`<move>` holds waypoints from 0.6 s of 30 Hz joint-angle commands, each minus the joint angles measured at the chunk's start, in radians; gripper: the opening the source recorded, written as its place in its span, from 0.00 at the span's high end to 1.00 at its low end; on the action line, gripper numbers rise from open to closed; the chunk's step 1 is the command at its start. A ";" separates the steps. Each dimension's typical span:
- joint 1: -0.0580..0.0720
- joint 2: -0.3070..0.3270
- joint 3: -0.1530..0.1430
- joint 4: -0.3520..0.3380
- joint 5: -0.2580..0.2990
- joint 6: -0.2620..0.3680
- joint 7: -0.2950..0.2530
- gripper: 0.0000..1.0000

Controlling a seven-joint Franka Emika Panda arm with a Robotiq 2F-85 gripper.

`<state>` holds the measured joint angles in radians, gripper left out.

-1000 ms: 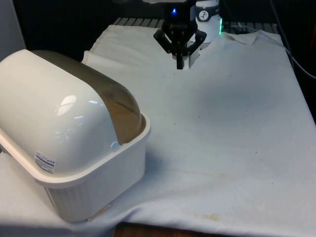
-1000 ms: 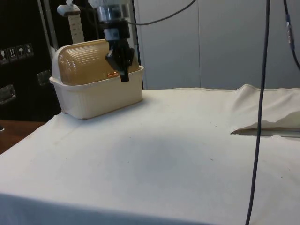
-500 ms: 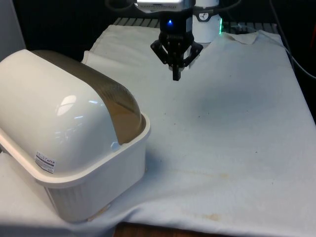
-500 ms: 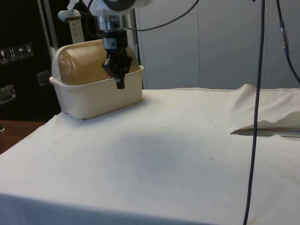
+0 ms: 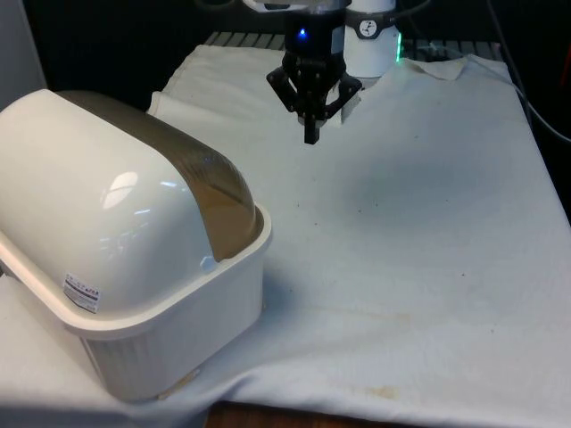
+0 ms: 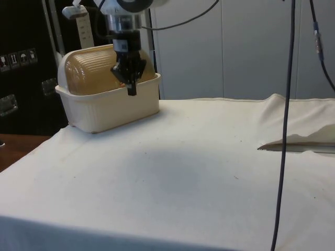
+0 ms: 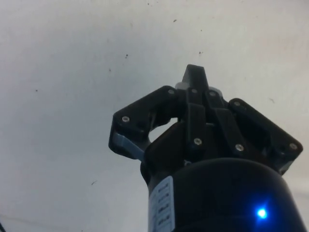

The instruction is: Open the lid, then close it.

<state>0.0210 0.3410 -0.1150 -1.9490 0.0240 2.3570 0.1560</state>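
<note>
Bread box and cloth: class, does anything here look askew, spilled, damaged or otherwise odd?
Nothing is spilled or broken. The bread box sits square with its lid down. The white cloth carries faint brownish stains near the front edge and is rucked up at one side in the side view. The gripper hangs above bare cloth.

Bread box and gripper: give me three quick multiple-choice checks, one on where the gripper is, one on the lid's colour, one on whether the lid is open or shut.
1. Where is the gripper?
A. Above the cloth, clear of the bread box
B. On the lid
C. Inside the bread box

2. What colour is the lid?
A. Blue
B. See-through amber brown
C. Black

3. What state is the lid in?
A. Taken off
B. Rolled fully back
C. Shut

Answers:
1 A, the front view has it over bare cloth, apart from the bread box.
2 B, the side view shows a ribbed amber dome.
3 C, it reaches down to the box's rim.
</note>
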 commanded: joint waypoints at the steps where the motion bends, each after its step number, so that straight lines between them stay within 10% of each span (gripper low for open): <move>1: 0.005 0.000 -0.008 0.000 -0.017 0.011 0.023 1.00; 18: -0.001 0.024 -0.017 0.010 -0.027 0.064 0.086 1.00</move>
<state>0.0200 0.3600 -0.1300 -1.9410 -0.0040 2.4080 0.2360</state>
